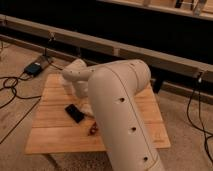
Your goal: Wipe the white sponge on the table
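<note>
**Robot arm hides gripper and part of sponge over a wooden table**

A bulky white arm rises from the near right, bends at the far left and turns down toward the middle of the table. The gripper sits there behind the forearm, so its opening and any hold cannot be told. The white sponge is partly hidden too. It lies at the forearm's edge, though which way from the gripper is unclear. A black slab lies just left, with a small reddish item nearer.
</note>
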`<action>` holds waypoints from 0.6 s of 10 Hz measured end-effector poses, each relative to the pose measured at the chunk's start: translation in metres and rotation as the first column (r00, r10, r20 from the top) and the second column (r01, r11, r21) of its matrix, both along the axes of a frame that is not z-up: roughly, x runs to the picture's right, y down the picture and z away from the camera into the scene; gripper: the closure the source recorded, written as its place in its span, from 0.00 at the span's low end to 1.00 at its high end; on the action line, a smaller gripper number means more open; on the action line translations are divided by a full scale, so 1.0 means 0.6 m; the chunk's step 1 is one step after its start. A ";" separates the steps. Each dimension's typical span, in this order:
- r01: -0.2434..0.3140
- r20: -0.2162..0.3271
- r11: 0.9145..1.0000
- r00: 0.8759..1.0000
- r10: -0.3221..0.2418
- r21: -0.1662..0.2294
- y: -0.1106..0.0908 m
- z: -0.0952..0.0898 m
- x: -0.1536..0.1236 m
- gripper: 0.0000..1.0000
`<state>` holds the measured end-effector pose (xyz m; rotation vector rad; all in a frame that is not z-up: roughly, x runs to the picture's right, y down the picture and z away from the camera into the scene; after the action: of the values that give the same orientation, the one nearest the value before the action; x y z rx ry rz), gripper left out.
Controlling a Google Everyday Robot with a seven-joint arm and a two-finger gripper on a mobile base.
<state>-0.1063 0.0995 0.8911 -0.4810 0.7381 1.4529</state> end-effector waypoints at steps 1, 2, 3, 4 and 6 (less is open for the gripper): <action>-0.001 -0.004 1.000 1.000 0.001 0.000 0.002 0.004 -0.002 0.35; -0.004 -0.010 1.000 1.000 0.004 0.000 0.005 0.008 -0.005 0.35; -0.006 -0.012 1.000 1.000 0.006 -0.002 0.008 0.013 -0.008 0.35; -0.007 -0.013 1.000 1.000 0.007 -0.003 0.010 0.015 -0.011 0.35; -0.009 -0.017 1.000 1.000 0.009 -0.008 0.017 0.023 -0.015 0.35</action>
<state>-0.1154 0.1095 0.9047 -0.4793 0.7570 1.4641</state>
